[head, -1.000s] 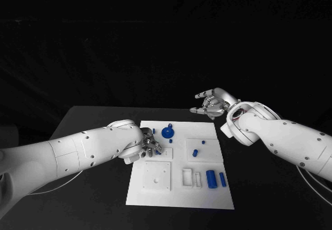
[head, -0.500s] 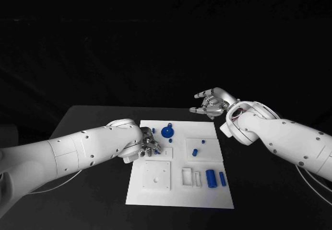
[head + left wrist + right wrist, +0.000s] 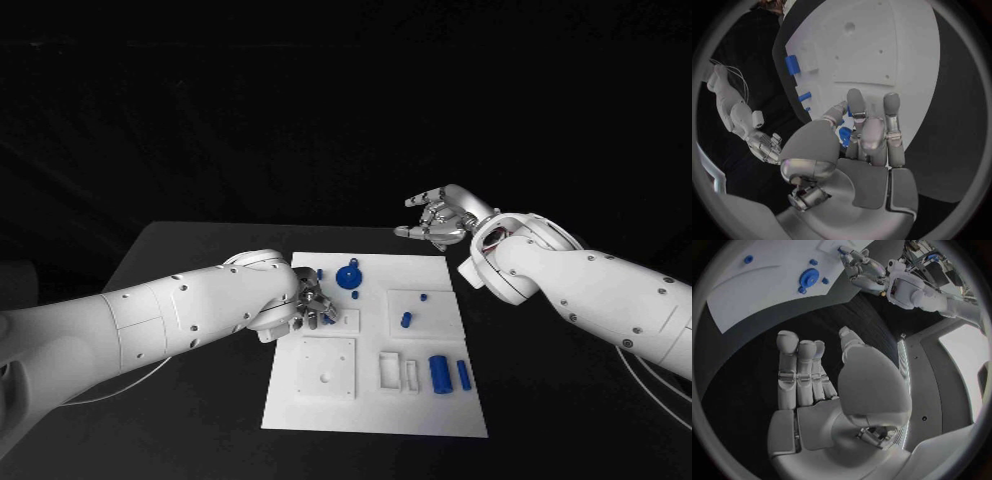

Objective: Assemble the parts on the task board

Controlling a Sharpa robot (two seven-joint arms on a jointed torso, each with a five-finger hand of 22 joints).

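Left hand (image 3: 306,308) pinches a small blue part (image 3: 844,136) over the task board (image 3: 433,410). Right hand (image 3: 440,216) hovers empty beyond the board's far edge, fingers loosely apart. Blue cylinders (image 3: 450,373) lie loose near the board's right edge; assembly looks mostly undone.

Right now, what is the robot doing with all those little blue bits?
The robot is putting small blue parts together on the white task board. Its left hand is down on the board's left side, fingers closed around a small blue part. Its right hand hangs in the air past the board's far edge, holding nothing. A round blue part and two blue cylinders lie on the board untouched.
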